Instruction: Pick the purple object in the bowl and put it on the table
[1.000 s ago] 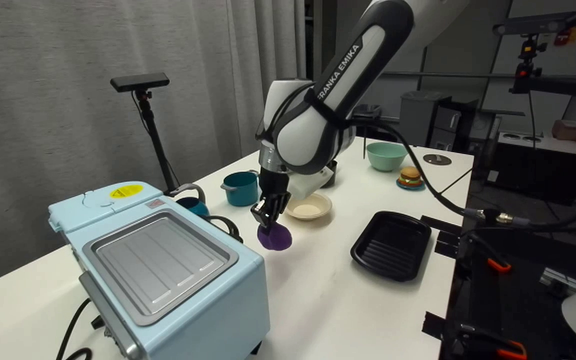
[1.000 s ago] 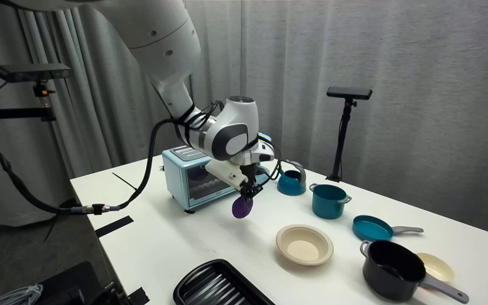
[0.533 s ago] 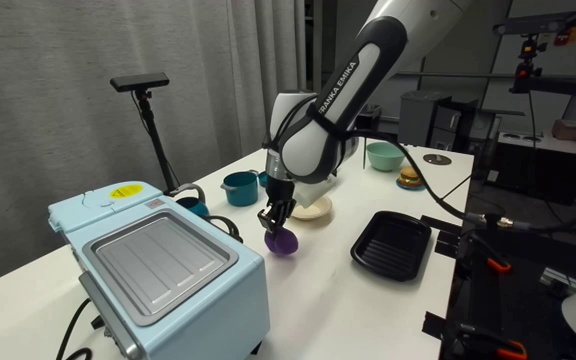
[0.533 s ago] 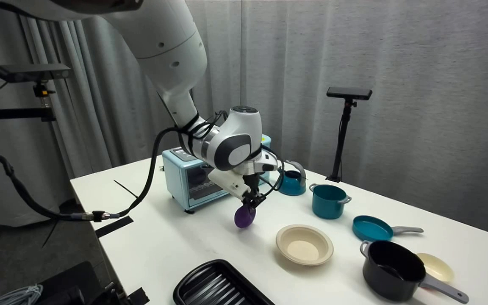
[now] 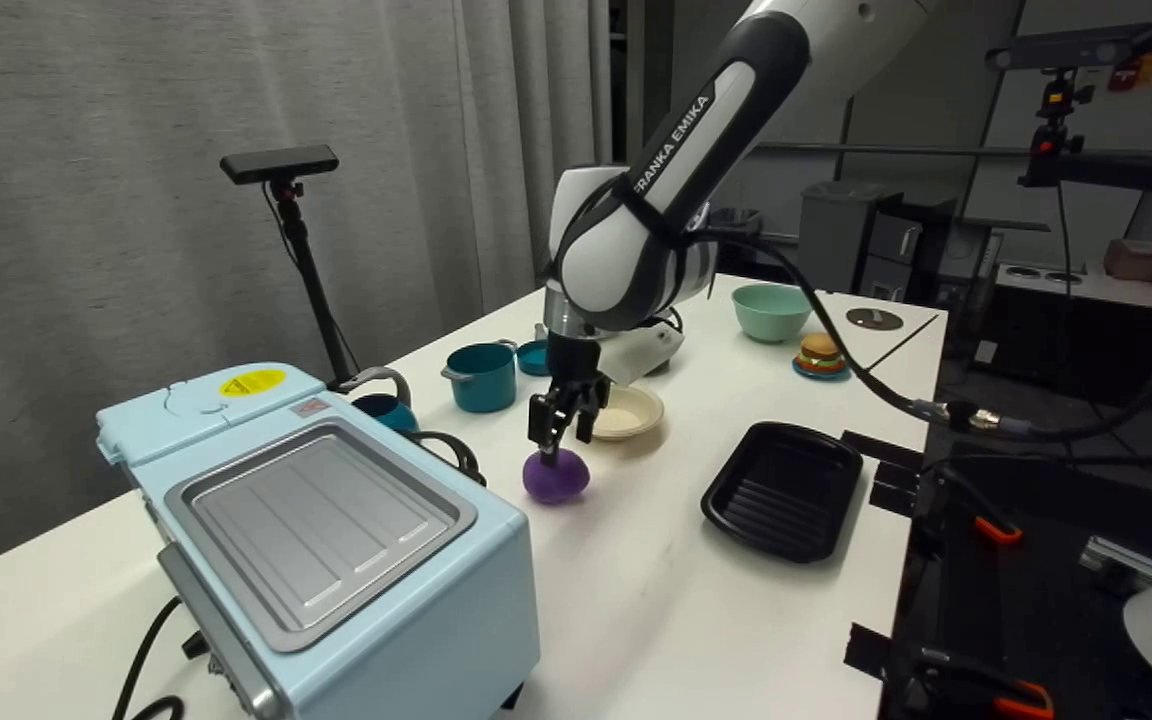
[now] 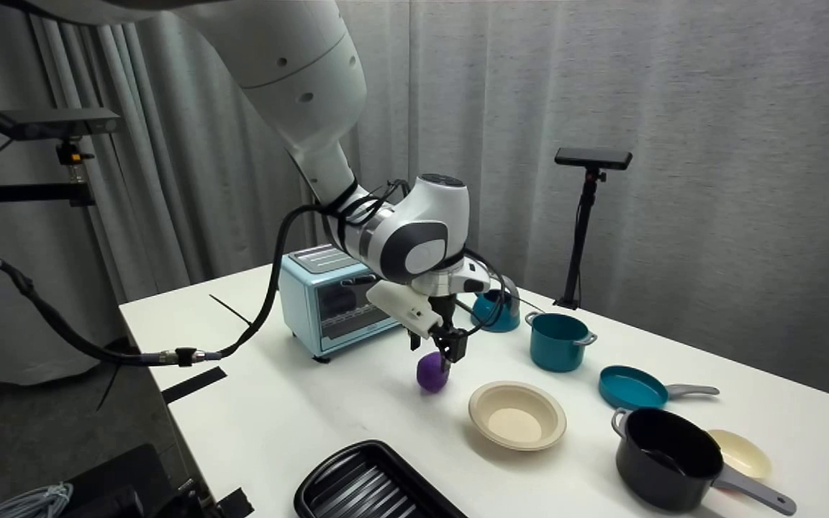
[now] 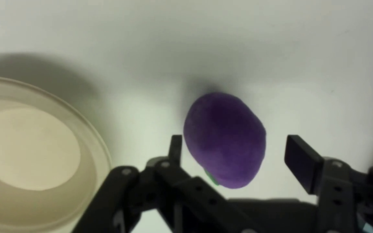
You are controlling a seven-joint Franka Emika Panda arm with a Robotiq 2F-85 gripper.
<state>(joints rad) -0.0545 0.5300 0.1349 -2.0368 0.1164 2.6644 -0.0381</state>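
The purple object (image 7: 224, 139), a roundish lump with a bit of green at one side, rests on the white table (image 5: 636, 610). It is seen in both exterior views as well. Above it stands my gripper (image 7: 231, 145), its fingers spread wide. In the wrist view the lump shows between the fingers with a slim gap on the left and a wider one on the right. A fingertip overlaps the lump's top in an exterior view, so contact there is hard to judge. The cream bowl (image 6: 517, 416) sits close beside the lump with nothing in it.
A light blue toaster oven (image 5: 336, 540) stands near the gripper. A black grill pan (image 5: 783, 492) lies on the table's other side. Around the bowl are a teal pot (image 6: 558, 342), a teal pan (image 6: 632, 387), a kettle (image 6: 495, 311) and a black saucepan (image 6: 668, 459).
The purple object was gripped and lowered onto the table. My gripper has since opened and risen slightly, and the arm has shifted a little toward the bowl.
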